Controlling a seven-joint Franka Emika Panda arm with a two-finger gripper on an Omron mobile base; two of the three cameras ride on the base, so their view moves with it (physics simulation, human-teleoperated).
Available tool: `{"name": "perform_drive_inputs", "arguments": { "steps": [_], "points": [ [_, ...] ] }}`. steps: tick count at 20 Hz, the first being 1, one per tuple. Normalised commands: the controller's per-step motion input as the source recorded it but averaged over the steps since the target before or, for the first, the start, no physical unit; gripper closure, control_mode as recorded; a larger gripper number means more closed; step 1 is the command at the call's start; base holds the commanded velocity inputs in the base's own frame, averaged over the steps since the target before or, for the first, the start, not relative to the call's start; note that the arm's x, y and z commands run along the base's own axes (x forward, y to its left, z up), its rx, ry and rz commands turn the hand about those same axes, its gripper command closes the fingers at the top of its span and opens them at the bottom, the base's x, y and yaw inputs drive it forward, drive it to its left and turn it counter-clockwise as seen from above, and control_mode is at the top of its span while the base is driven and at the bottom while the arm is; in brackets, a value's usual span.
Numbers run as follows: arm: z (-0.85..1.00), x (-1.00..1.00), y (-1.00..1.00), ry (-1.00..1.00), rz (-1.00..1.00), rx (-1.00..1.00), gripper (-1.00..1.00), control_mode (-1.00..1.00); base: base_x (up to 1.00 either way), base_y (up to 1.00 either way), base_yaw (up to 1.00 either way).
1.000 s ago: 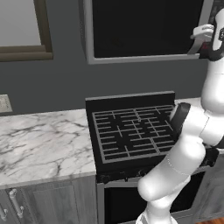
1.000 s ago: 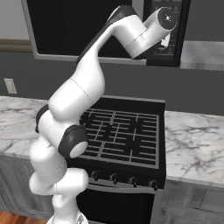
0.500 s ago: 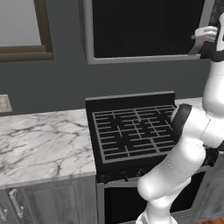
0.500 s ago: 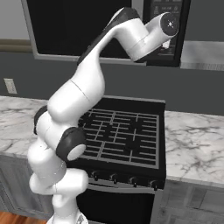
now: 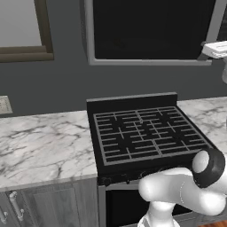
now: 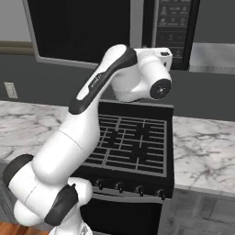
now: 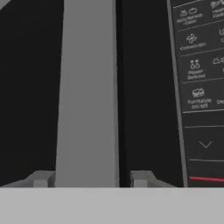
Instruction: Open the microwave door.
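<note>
Simulated kitchen: dark grey wall, marble counter [image 5: 40, 142] to either side of a black gas stove [image 5: 142, 133], microwave mounted above the stove at the top of both base views.

Gripper [image 7: 89, 179]: in the hand view two small grey fingertips [image 7: 41, 178] rise at the bottom edge, one on each side of the microwave door's long silver bar handle [image 7: 87, 92]. Jaws stand apart with the bar between them; whether the pads touch the bar cannot be told. Handle runs top to bottom through centre frame, black door glass to its left, a dark gap and the control panel [image 7: 199, 78] with its buttons to its right.

Change: half a second ago the wrist sat high against the handle in the upper right of the left base view. Now the forearm has swung down and outward, and in the right base view the wrist joint sits mid-frame, below the panel. The microwave door [image 5: 150, 29] has swung slightly open, so far as I can judge. Likely the hand has repositioned lower on the bar, with the pull already begun.

Arm pose: shoulder low, at lower left of the right base view, upper link rising diagonally, elbow bent near top centre, hand pointed at the microwave front.
</note>
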Motion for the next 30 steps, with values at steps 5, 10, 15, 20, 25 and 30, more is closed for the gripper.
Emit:
{"name": "perform_drive_inputs", "arguments": {
  "steps": [5, 10, 15, 20, 25, 30],
  "points": [
    [0.48, -1.0, -0.73, -0.2, 0.17, 0.04, 1.0, -1.0, 0.0, 0.0, 0.0],
    [0.38, -1.0, -0.69, -0.11, 0.21, 0.03, 1.0, -1.0, 0.0, 0.0, 0.0],
    [0.36, -1.0, -0.57, -0.03, 0.24, 0.02, 1.0, -1.0, 0.0, 0.0, 0.0],
    [0.42, -1.0, -0.39, -0.06, 0.22, 0.0, 1.0, -1.0, 0.0, 0.0, 0.0],
    [-0.07, -0.31, 0.03, -0.08, 0.06, -0.11, 1.0, -1.0, 0.0, 0.0, 0.0],
    [-0.3, 0.28, 0.05, -0.17, 0.0, -0.24, -1.0, -1.0, 0.0, 0.0, 0.0]
  ]
}}
